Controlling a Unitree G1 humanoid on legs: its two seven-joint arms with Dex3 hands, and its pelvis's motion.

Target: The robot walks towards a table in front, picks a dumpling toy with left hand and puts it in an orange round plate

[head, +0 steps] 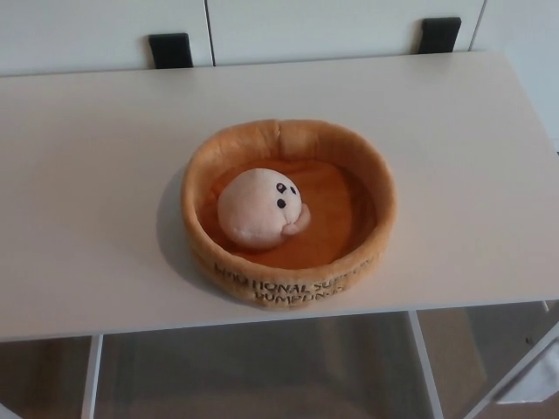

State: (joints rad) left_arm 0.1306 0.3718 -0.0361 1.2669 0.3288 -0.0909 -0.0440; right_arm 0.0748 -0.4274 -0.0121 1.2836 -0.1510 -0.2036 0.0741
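One dumpling toy (259, 208) and one orange round plate (288, 140) are all that the table (87, 175) carries. The toy already lies inside the plate, on its floor, resting toward the nine o'clock side of the bowl and close to that wall, with the three o'clock half of the floor bare. It is a pale, rounded lump with no marked long axis; its small dark face marks sit toward its two o'clock side and a little nub sticks out at about four o'clock.

Neither robot hand appears in the head view, so I cannot tell whether the fingers of either are apart or together, nor which way the toy lies from either one. Judging only by where the toy sits, left of the plate's middle, the left robot hand would have the shorter way in, coming from the nine o'clock edge of the table and over the plate's soft raised wall.

Writing runs in dark letters along the plate's outer wall at six o'clock. The lower line reads "DUMPLING"; the upper line is partly folded under and reads roughly "...TIONAL SUP...", the rest too curved away to make out.

By the look of things the placing is done, since the toy rests in the plate with nothing holding it.

Two black brackets (171, 49) stand at the table's far edge, at eleven and one o'clock.
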